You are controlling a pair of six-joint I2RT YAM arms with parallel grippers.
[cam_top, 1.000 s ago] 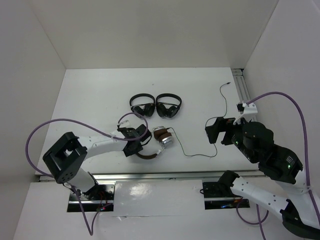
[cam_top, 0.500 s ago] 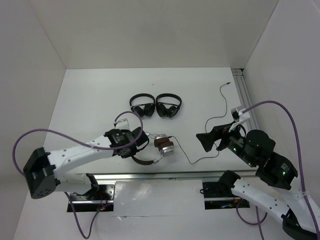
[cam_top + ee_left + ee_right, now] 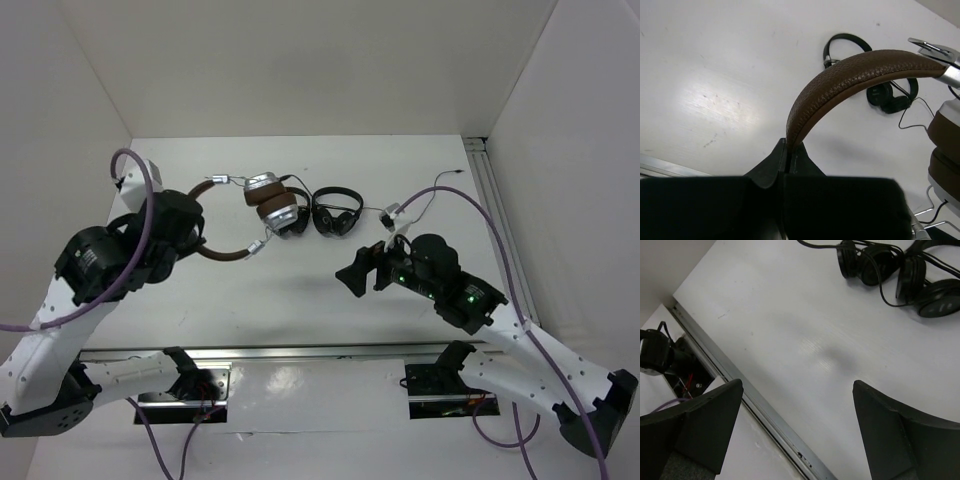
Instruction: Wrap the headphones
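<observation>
The left pincer (image 3: 787, 150) is clenched on the curved, pebble-grained brown headband (image 3: 850, 70) of the headphones (image 3: 272, 205), a grain only its wrist view reveals. The right pincer (image 3: 797, 412) gapes, with black folded headphones (image 3: 890, 270) lying beyond its tips.

Two black folded headphones (image 3: 337, 214) on white table (image 3: 300, 290)

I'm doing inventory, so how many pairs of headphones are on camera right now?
3. The brown headphones are held in the left gripper; one black pair and another lie side by side on the table. None looks hidden.
</observation>
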